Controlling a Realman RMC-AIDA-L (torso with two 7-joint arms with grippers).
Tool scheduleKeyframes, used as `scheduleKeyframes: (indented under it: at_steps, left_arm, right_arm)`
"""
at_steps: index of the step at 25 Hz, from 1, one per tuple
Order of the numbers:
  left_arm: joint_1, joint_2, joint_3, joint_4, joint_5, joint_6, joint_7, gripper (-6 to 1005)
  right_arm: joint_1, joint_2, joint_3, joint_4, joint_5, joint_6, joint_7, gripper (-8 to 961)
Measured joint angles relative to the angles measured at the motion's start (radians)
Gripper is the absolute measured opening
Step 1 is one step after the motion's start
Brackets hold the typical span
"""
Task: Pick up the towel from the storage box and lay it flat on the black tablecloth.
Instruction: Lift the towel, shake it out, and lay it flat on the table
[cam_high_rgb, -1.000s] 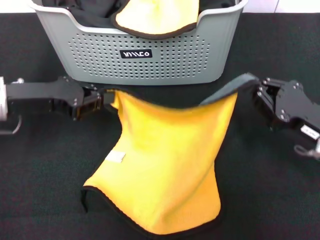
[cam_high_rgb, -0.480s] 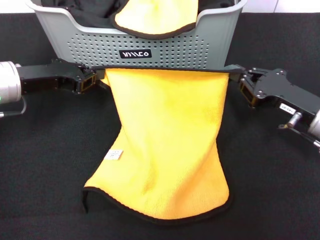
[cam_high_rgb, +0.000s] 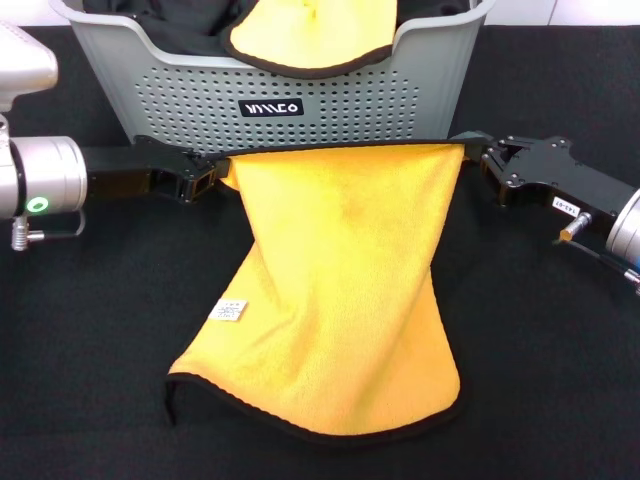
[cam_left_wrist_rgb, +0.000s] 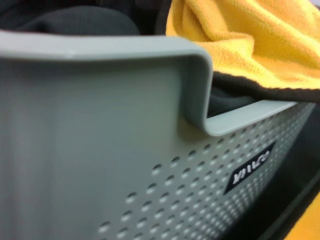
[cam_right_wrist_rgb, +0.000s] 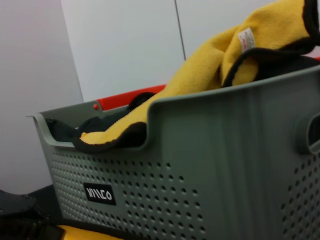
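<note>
White wall panels behind the storage box (cam_right_wrist_rgb: 200, 165) appear in the head and right wrist views. On the black tablecloth (cam_high_rgb: 90, 330), the left gripper (cam_high_rgb: 212, 178) pinches the towel (cam_high_rgb: 340, 290) at its left corner and the right gripper (cam_high_rgb: 480, 165) its right corner. Since half a second ago the left gripper has shifted rightward; the far edge stays taut. Another towel (cam_left_wrist_rgb: 250, 40) drapes over the box rim.

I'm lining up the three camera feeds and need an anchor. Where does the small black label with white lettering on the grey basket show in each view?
Head view: the small black label with white lettering sits mid-front wall of the light-grey perforated plastic basket, above the held yellow-orange towel.
Left wrist view: label at lower right, seen obliquely.
Right wrist view: label at lower left.
Shared landmark: a second yellow cloth draped over the basket's notched rim.
</note>
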Motion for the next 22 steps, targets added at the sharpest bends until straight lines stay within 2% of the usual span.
scheduleKeyframes:
  at_steps: [13,22]
  left_arm:
    - [-0.017,-0.005,0.0,-0.008,0.002,-0.071,-0.007,31]
    - [-0.011,-0.007,0.0,-0.009,0.002,-0.088,-0.009,42]
  right_arm:
    - [0.013,0.0,-0.007,0.001,-0.006,-0.04,-0.01,112]
    - [0.014,0.0,-0.01,0.003,-0.007,-0.039,-0.005,247]
